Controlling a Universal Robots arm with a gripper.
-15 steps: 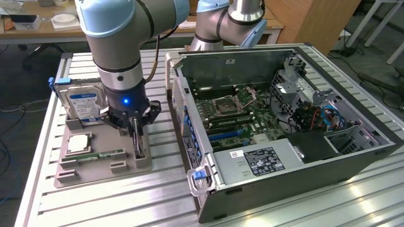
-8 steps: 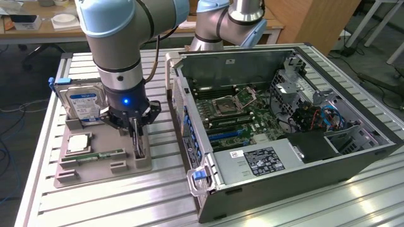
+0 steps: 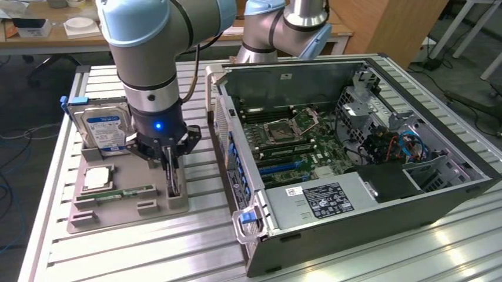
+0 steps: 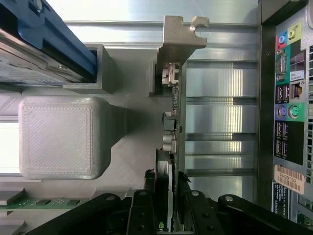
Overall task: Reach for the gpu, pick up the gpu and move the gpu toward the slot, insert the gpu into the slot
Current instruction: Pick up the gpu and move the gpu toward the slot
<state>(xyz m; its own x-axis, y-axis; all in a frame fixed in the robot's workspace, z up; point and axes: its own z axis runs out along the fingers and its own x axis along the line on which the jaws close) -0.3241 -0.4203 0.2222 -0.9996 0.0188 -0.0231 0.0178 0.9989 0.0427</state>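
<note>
- The gripper [image 3: 170, 169] hangs from the arm straight above the grey holder [image 3: 126, 207], at the side of the holder that faces the computer case [image 3: 353, 147].
- The gpu [image 3: 176, 189] stands on its long edge in a narrow groove of the grey holder, upright, and it is not lifted out.
- In the wrist view the gpu [image 4: 172, 112] shows edge-on, with its pale metal bracket [image 4: 178, 36] at the end far from the gripper [image 4: 167, 196].
- The black fingers [image 4: 146, 205] stand one on each face of the card and lie against it, so the gripper is pinching the gpu near the end opposite to the bracket.
- The grey holder [image 4: 132, 147] also carries other parts: the hard drive [image 3: 106, 129] with a blue label stands at its far end, and a square processor chip [image 3: 96, 176] lies flat and a green memory stick [image 3: 117, 192] stands on its edge on the side away from the case.
- The slot [image 3: 278, 167], long and blue, sits on the green motherboard [image 3: 314, 147] inside the open case, well apart from the grey holder, toward the exterior view's right.
- The holder and the case both rest on the ribbed metal table [image 3: 196, 247], and the rear port panel [image 4: 288, 112] of the case faces the holder.
</note>
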